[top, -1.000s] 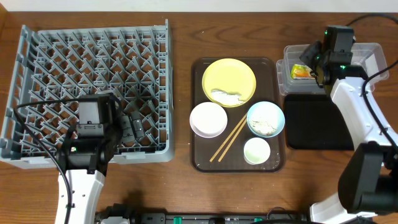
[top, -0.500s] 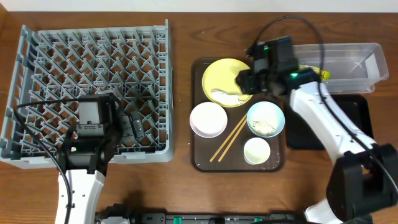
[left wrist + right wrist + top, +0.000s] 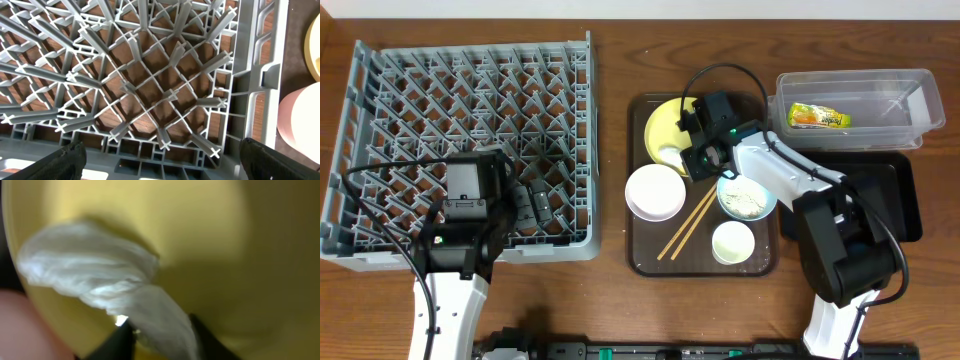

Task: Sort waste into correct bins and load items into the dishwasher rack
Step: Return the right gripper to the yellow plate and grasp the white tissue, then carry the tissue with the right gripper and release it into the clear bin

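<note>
Right tool (image 3: 692, 160) pinching the tissue (image 3: 90, 270) on the yellow plate (image 3: 665, 122)
The plate sits at 12 o'clock on the brown tray (image 3: 640, 255); the tool's fingers (image 3: 120, 339) press both sides of the tissue's narrow end, which lies on the plate. On the same tray are the white bowl (image 3: 655, 192) at 9 o'clock, the blue bowl (image 3: 767, 188) with rice scraps (image 3: 745, 203) at 3, the cup (image 3: 733, 242) at 5, and the chopsticks (image 3: 687, 225) slanting between the bowls. The wrapper (image 3: 817, 117) lies in the clear tub (image 3: 910, 100) at 2 o'clock on the counter (image 3: 610, 300), with the black tray (image 3: 905, 200) beside it at 3. The left tool (image 3: 535, 205) hangs wide open, holding nothing, over the rack (image 3: 470, 90) near its 5 o'clock corner
</note>
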